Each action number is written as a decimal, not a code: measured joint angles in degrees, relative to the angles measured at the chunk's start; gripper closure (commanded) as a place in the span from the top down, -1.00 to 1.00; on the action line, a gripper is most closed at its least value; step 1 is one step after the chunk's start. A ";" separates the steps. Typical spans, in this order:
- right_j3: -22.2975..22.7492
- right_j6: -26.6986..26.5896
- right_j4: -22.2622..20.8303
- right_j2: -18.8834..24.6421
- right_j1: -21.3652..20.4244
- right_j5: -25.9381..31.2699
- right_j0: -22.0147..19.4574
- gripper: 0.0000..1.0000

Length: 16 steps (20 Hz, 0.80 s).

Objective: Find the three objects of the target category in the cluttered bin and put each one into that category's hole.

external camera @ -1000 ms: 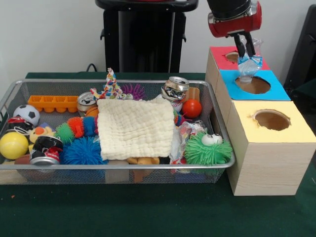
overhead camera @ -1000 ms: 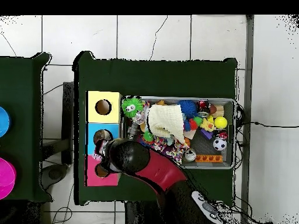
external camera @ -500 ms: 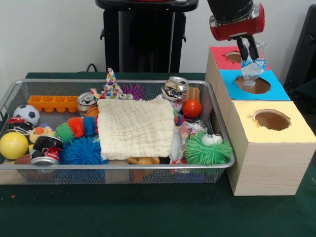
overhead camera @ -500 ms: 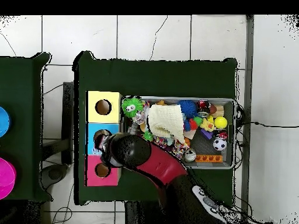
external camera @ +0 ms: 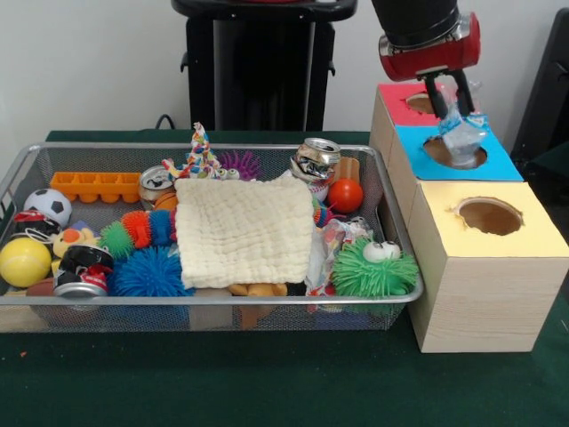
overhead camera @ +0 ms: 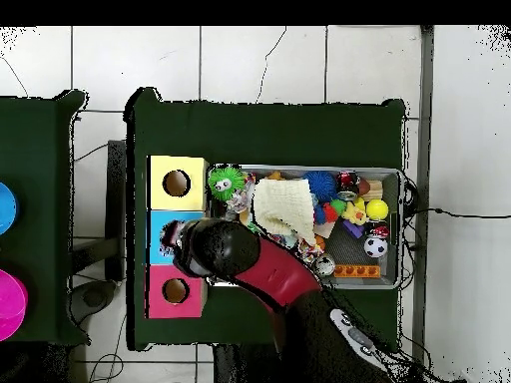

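**Bottle held over the blue-faced box**

Lower right of my front view I see the yellow-faced box [external camera: 487, 258]; left of it the wire mesh bin [external camera: 204, 298] fills the middle, with a cream cloth [external camera: 244, 231] over toys, a green spiky ball [external camera: 374, 269] and a dented can [external camera: 316, 158]. Farther back, upper right, my gripper [external camera: 452, 100] pinches a crumpled clear bottle [external camera: 464, 139] just above the blue-faced hole [external camera: 453, 153]. Behind that sits the red-faced hole [external camera: 421, 103], nothing visible in it.
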 measured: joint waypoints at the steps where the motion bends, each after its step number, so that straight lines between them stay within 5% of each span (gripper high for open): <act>1: -0.32 0.00 0.00 -0.01 0.14 -0.01 0.01 1.00; 16: -1.81 0.00 -0.06 -3.90 -1.94 3.70 4.72 1.00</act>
